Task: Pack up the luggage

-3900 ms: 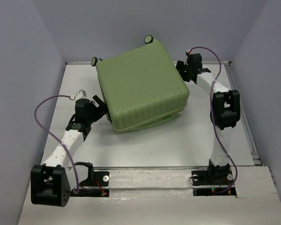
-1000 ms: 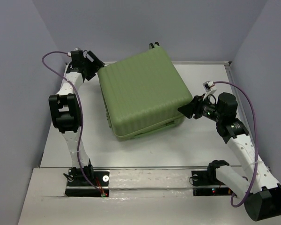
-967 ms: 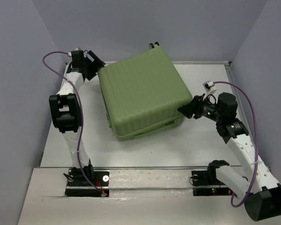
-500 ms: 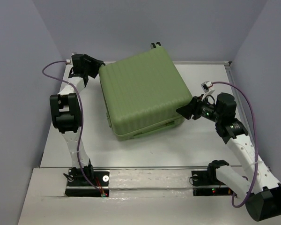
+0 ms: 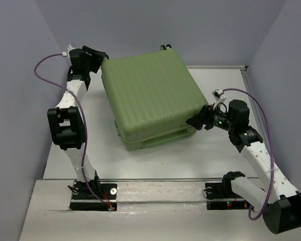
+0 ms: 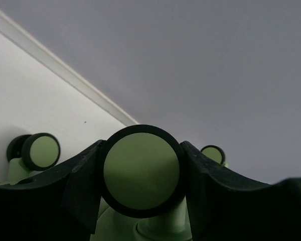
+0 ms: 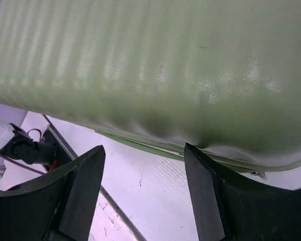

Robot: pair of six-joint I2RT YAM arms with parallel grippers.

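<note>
The luggage [image 5: 150,95], a closed light-green ribbed suitcase, lies flat in the middle of the table. My left gripper [image 5: 98,54] is at its far left corner. In the left wrist view, both fingers press against a black-rimmed green caster wheel [image 6: 141,170], so the left gripper [image 6: 142,153] is shut on it. My right gripper [image 5: 192,122] is at the near right corner. Its jaws are open in the right wrist view, where the right gripper [image 7: 143,163] has bare table between its fingers and the luggage shell [image 7: 155,65] just above.
Two more caster wheels [image 6: 40,151] [image 6: 212,153] show beside the held one, and another wheel [image 5: 164,47] peeks over the far edge. Grey walls close in the white table [image 5: 155,160] on three sides. A metal rail [image 5: 155,179] runs along the near edge.
My left gripper swung in and shut on the wheel, and the luggage's far left corner shifted left. My right gripper opened wider and edged left along the near right corner.
</note>
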